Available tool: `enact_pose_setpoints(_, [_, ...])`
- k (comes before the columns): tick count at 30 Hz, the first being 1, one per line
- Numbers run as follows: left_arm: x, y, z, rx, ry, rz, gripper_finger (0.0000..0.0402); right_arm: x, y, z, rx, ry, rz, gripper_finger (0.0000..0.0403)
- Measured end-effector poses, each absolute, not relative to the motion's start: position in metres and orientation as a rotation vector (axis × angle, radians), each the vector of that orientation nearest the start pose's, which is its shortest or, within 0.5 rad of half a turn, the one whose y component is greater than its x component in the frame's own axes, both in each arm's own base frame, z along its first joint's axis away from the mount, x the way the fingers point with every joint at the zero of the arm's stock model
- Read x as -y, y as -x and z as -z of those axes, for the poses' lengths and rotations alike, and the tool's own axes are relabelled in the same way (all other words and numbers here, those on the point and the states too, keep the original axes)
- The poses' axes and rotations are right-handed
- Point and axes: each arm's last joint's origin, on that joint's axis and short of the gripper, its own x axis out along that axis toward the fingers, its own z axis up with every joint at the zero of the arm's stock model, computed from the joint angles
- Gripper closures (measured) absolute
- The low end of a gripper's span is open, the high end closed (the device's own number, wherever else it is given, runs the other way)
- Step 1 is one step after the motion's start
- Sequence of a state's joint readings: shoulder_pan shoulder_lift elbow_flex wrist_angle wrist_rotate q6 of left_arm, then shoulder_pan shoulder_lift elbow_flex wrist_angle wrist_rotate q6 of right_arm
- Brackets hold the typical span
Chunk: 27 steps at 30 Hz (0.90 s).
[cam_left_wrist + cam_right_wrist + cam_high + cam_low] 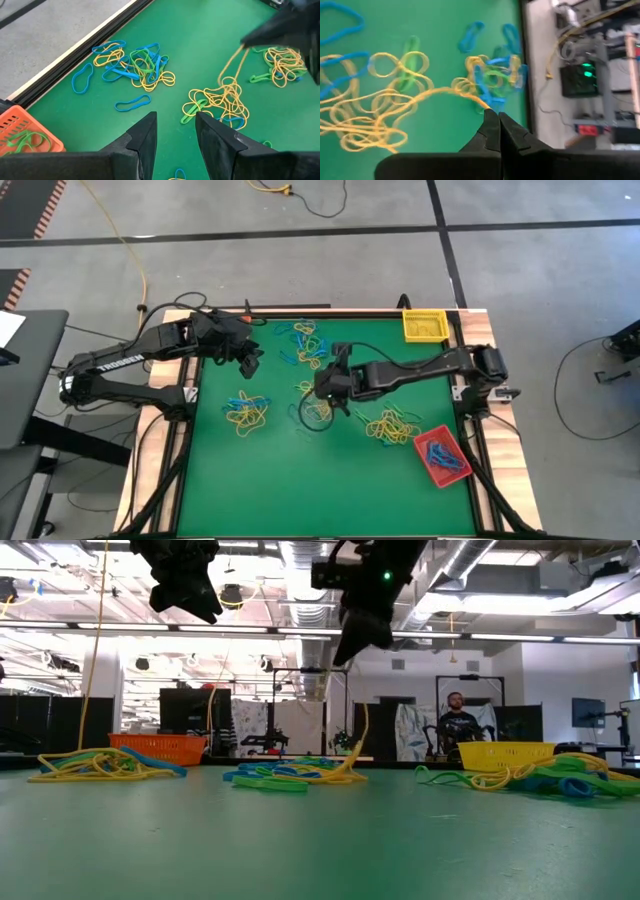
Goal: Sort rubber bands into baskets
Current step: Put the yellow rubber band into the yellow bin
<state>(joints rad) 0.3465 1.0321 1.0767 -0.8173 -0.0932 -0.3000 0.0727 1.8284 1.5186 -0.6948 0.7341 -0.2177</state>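
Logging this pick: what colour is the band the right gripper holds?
Yellow: the rubber band pinched by the right gripper, clearest in the right wrist view.

Grey concrete floor [540, 270] with dark seam lines; yellow cable [135, 260] trailing; ceiling ducts [300, 560]; seated person [458, 725] beyond desk.

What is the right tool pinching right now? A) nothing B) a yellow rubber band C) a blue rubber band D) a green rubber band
B: the right tool is shut on a thin yellow rubber band stretching away toward the pile on the green table mat.
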Motion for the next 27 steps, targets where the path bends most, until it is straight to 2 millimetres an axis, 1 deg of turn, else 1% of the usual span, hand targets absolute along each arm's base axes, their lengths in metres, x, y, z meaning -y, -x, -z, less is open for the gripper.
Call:
enact_pose_setpoints(5, [-0.069,-0.183,-0.334,-0.706,0.379,-0.531,0.0278,-0.001,-0.370,-0.288,-0.993,0.552,0.580,0.0389])
enact_pose_setpoints(11, [-0.069,-0.183,-0.334,-0.705,0.379,-0.531,0.0278,0.010,-0.342,-0.315,-0.986,0.514,0.702,0.0390])
enact_pose_setpoints(18, [-0.069,-0.183,-0.334,-0.706,0.379,-0.531,0.0278,0.013,-0.312,-0.348,-0.902,0.446,0.752,0.0390])
enact_pose_setpoints(20, [-0.069,-0.183,-0.334,-0.706,0.379,-0.532,0.0278,0.014,-0.305,-0.357,-0.873,0.412,0.727,0.0389])
enact_pose_setpoints(23, [-0.069,-0.183,-0.334,-0.706,0.379,-0.531,0.0278,0.012,-0.301,-0.367,-0.817,0.343,0.652,0.0386])
enact_pose_setpoints(27, [-0.069,-0.183,-0.334,-0.705,0.379,-0.531,0.0278,0.008,-0.304,-0.372,-0.763,0.293,0.517,0.0386])
